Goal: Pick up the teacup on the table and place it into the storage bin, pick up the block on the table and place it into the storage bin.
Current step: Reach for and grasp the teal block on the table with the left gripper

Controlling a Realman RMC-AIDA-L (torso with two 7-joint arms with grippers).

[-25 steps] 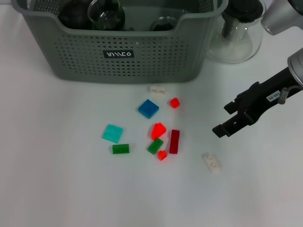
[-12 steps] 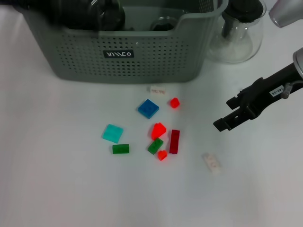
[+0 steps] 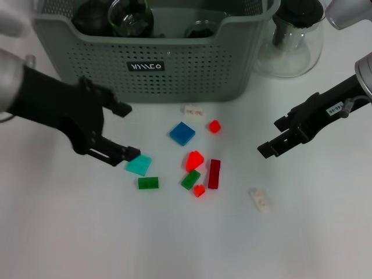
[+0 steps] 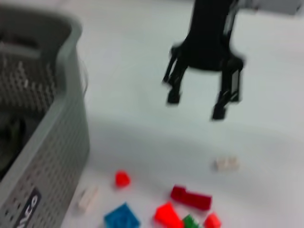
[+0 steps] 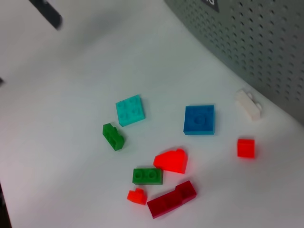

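The grey-green storage bin (image 3: 151, 64) stands at the back, with dark glassware inside it; no teacup shows on the table itself. Several small blocks lie in front of the bin. My left gripper (image 3: 128, 131) is open just left of the teal block (image 3: 139, 164), its lower fingertip well above the table, only lining up with the block's edge in the head view. A blue block (image 3: 182, 133) and a red block (image 3: 195, 159) lie to the right of it. My right gripper (image 3: 272, 138) hangs open and empty on the right, apart from the blocks. The left wrist view shows that right gripper (image 4: 195, 104) open.
A clear glass teapot (image 3: 293, 40) with a black lid stands right of the bin. Green (image 3: 148, 183), dark red (image 3: 214, 173) and white (image 3: 260, 199) blocks lie scattered. The right wrist view shows the teal block (image 5: 129, 110) and the bin wall (image 5: 256, 42).
My left arm has swung from over the bin down toward the table and is still moving, well above it. The right gripper has barely shifted.
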